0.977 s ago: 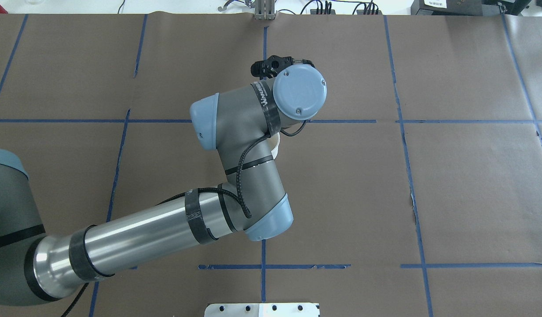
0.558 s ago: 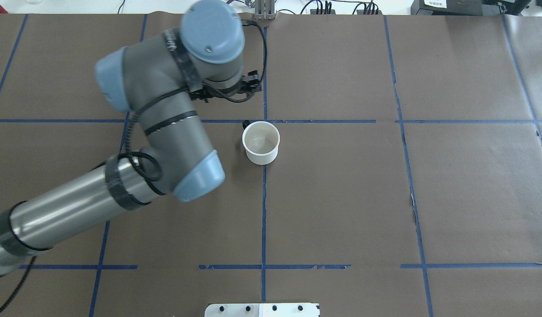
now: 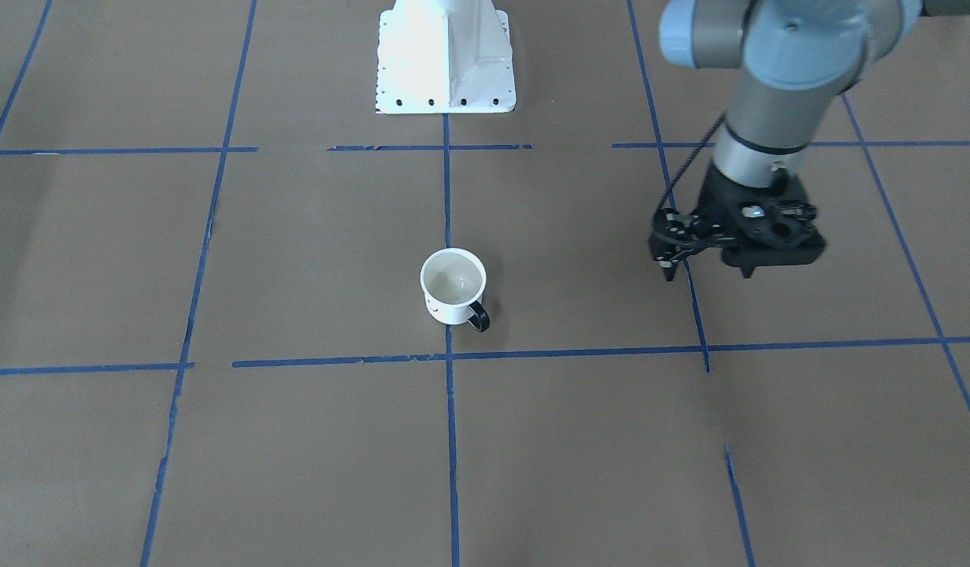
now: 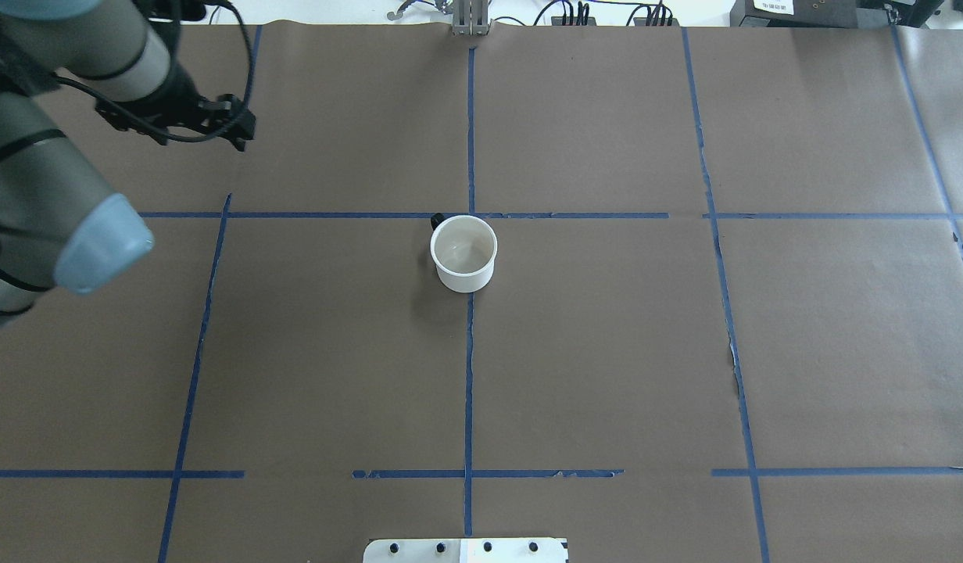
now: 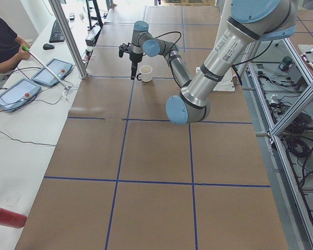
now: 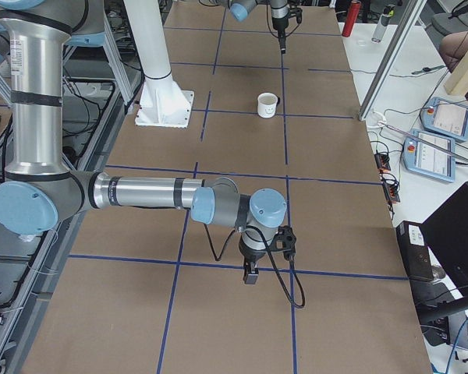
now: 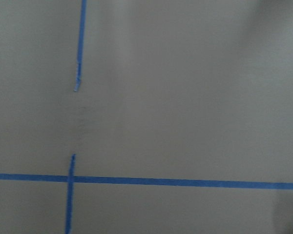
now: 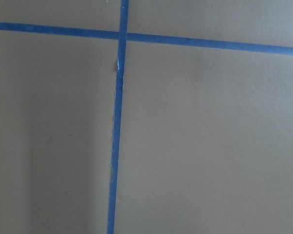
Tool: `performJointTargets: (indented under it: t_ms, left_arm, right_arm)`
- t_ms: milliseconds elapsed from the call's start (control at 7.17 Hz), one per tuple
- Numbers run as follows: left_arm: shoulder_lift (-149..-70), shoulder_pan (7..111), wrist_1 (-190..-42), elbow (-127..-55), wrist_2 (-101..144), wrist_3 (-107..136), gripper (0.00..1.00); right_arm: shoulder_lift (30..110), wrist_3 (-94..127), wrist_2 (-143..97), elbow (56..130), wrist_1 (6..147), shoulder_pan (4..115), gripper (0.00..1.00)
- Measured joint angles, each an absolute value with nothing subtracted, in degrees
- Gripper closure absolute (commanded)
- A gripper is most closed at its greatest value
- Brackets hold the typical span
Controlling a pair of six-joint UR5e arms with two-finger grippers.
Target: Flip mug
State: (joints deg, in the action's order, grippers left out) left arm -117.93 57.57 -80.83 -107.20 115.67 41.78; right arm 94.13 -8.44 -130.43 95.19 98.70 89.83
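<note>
Quick rundown, biggest stuff first. The table (image 4: 606, 352) is covered in brown paper and marked into squares with blue tape lines (image 4: 469, 375). The left arm (image 4: 28, 180) is seen up at the far left corner in the overhead view. The right arm (image 6: 140, 192) is stretched low over the near end of the table in the right side view, well apart from everything else. A white base plate (image 3: 444, 55) is bolted at the robot's edge.

The mug (image 4: 464, 254) is found near the middle of the table, right on the centre tape line and just beside a crossing. It's stood upright, mouth up, with the dark handle turned toward the operators' side. Nothing is seen inside it, only the pale bottom with a bit of glare.

The left gripper (image 3: 713, 256) is pointed down over bare paper, well apart from the mug, and nothing is held in it. Its jaws are spread wide open. The right gripper (image 6: 250, 274) is only caught in the side view, and it's open too.

Progress-wise, if mouth-up was the goal, the flip is judged done: the mug is standing free and untouched. Nothing more seems needed except parking the arms.
</note>
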Motion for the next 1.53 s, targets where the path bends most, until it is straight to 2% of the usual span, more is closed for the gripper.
performJointTargets:
  t_ms: [419,698,1116,1535]
  left_arm:
    - [-100.4,76.5,-80.7,-111.4,123.4,12.7,0.00]
    - [-90.8,85.9,-82.0,-104.7,126.6,-6.9,0.00]
    - [-85.4,91.7,-84.8,-95.5,128.5,-16.8,0.00]
    - [-84.7,92.2,-88.4,-96.3,130.8,-17.1,0.00]
  right_arm:
    - [94.1,-8.4,-130.4,95.2,98.7,89.8,0.00]
    - [94.1,-8.4,-130.4,95.2,98.7,89.8,0.00]
    - [94.1,-8.4,-130.4,95.2,98.7,89.8,0.00]
    - [94.1,-8.4,-130.4,95.2,98.7,89.8,0.00]
